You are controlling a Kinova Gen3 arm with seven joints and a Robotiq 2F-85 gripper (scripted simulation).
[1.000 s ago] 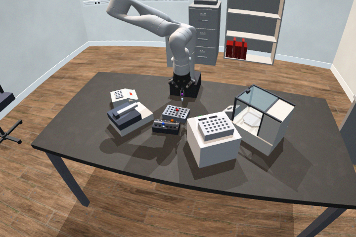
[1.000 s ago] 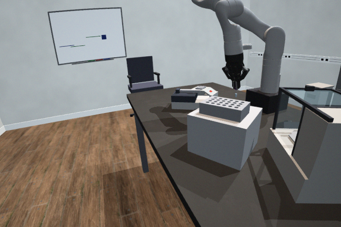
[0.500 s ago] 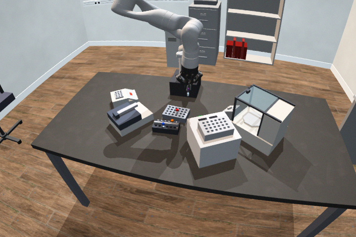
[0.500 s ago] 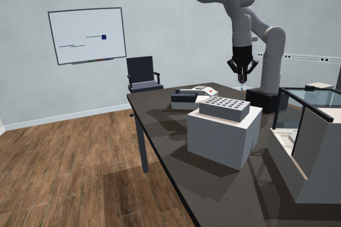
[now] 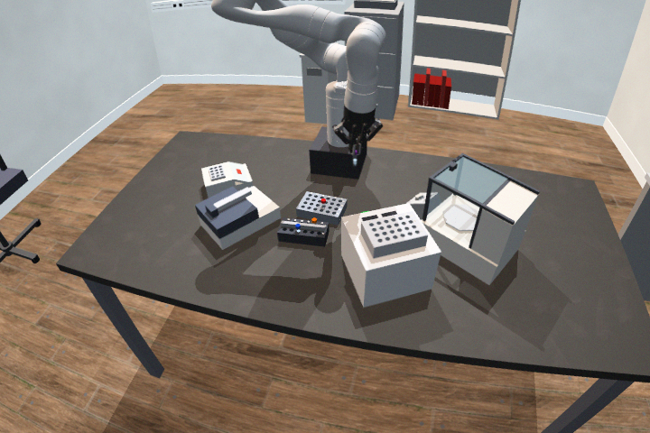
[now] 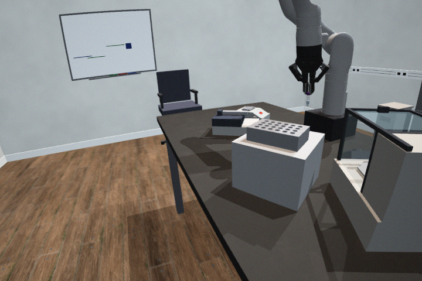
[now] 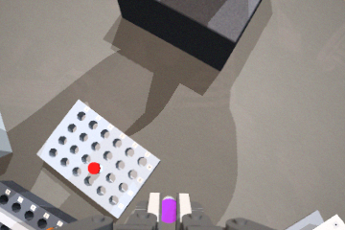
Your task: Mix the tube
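My gripper (image 5: 356,148) (image 6: 308,91) (image 7: 169,209) is shut on tube B (image 5: 355,160) (image 6: 307,100) (image 7: 169,211) by its violet cap. The tube hangs upright, high above the bench beside the tube rack RK. The rack (image 5: 305,213) (image 7: 141,187) stands on the bench with one red-capped tube (image 5: 323,200) (image 7: 94,168) in it. The mixer MX (image 5: 387,275) (image 6: 268,172) carries a grey block (image 5: 397,246) (image 6: 271,139) with rows of open bores and no tube showing in it. Its sloping front with the START key faces away from the top and exterior views. No lit lamp can be made out.
The magnet block MG (image 5: 302,238) (image 7: 7,187) holds a blue-capped tube (image 5: 297,225) and an orange-capped tube (image 5: 314,219). The spectrophotometer (image 5: 264,203) (image 6: 228,130), dry block (image 5: 241,179) (image 6: 264,114) and glass-sided balance BAL (image 5: 499,244) (image 6: 390,185) stand on the bench. The black arm base (image 5: 334,163) (image 6: 327,127) (image 7: 180,38) is near the tube.
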